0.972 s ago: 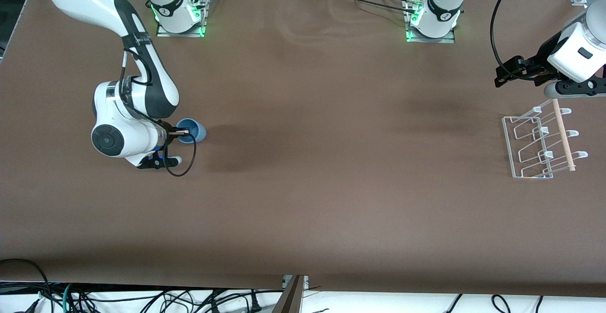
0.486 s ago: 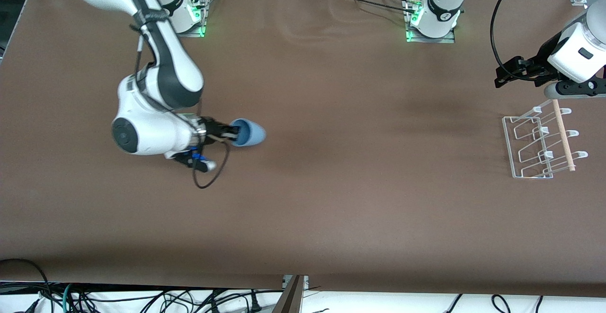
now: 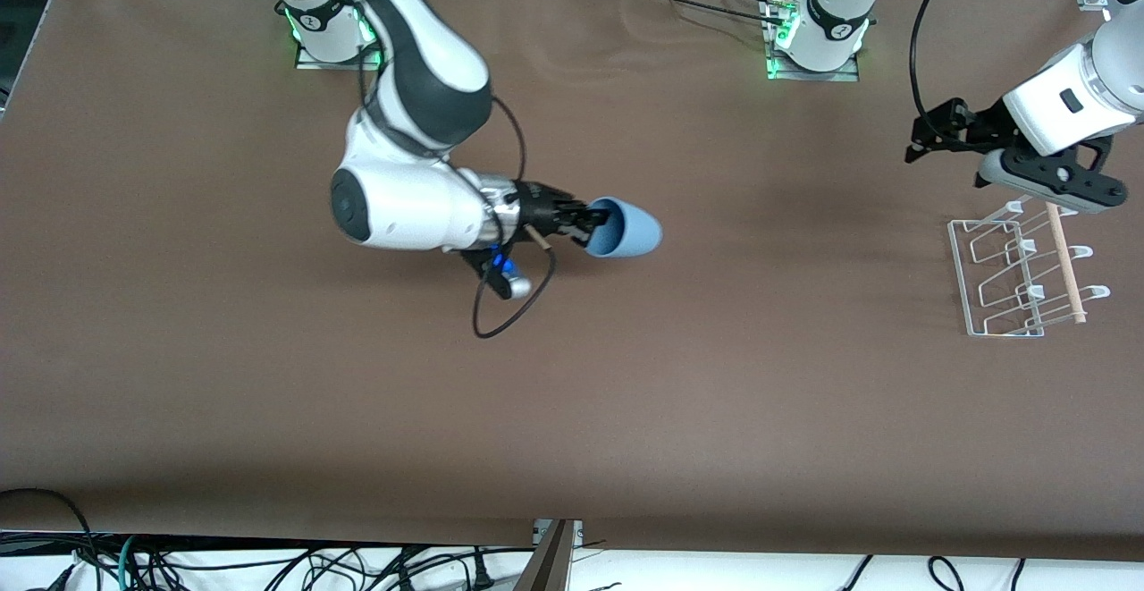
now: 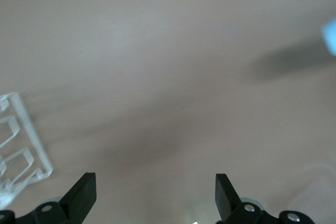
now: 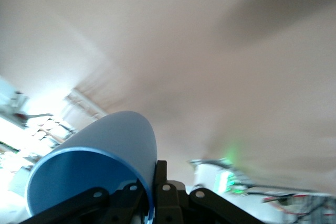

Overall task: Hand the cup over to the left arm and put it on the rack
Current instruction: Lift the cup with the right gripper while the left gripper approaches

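Cup (image 3: 626,229) is the light-blue thing to watch, and in the front view it is up in the air over the middle of the brown tabletop (image 3: 572,412), lying on its side with its open mouth toward the right arm's wrist. The right tool (image 3: 585,220) is clenched on the rim of the cup. A second ago the cup was down by the right arm's end of the tabletop, and half a second ago it was partway along, so the right arm has carried it a good way toward the left arm. The left tool (image 3: 929,130) hangs in the air near the rack (image 3: 1019,269), with its fingers spread apart, and it has turned and moved a little toward the middle since a second ago. The rack sits at the left arm's end of the tabletop and has nothing on it. In the left wrist view, the two black fingertips (image 4: 84,192) stand wide apart with only bare tabletop between them, a corner of the rack shows at one edge, and a small blue bit of the cup (image 4: 331,35) shows far off. In the right wrist view, the cup fills the lower part, and a black finger (image 5: 163,190) presses on its rim. I think the handover comes next, since the two arms are well apart now and the cup is not passed yet.
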Motion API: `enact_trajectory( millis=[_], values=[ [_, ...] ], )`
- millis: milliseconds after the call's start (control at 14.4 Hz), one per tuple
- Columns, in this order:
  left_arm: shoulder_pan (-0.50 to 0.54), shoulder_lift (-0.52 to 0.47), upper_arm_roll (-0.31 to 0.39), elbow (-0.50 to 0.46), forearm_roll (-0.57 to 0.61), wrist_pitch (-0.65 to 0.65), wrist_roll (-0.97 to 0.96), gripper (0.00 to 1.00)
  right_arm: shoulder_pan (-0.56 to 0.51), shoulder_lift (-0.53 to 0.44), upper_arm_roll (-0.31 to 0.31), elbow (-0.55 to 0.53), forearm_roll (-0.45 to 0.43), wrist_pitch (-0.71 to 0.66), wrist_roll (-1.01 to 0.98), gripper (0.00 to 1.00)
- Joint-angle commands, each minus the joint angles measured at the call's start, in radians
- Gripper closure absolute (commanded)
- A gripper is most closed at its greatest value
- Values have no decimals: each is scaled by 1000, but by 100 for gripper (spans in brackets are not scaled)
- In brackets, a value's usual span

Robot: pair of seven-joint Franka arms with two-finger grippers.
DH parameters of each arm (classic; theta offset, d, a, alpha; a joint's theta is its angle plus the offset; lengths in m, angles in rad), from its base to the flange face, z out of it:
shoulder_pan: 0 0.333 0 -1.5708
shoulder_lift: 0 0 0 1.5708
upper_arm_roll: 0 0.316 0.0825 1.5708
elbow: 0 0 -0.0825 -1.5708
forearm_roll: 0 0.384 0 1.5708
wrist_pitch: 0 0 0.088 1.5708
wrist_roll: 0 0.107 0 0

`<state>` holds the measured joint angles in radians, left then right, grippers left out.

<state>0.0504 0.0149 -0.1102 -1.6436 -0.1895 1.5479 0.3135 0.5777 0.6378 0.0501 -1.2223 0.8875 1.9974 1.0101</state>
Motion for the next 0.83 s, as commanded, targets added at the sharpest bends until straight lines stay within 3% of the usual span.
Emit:
enact_trajectory(
  millis=[0, 278, 764],
  values=[
    [12, 49, 0, 31, -152, -20, 227, 0, 5, 23, 71, 76, 44, 84, 103, 100],
    [16, 77, 0, 30, -361, -34, 381, 0, 5, 23, 163, 125, 45, 161, 177, 100],
    [12, 145, 0, 28, -668, -35, 916, 0, 13, 33, 198, 125, 44, 216, 180, 100]
  ],
)
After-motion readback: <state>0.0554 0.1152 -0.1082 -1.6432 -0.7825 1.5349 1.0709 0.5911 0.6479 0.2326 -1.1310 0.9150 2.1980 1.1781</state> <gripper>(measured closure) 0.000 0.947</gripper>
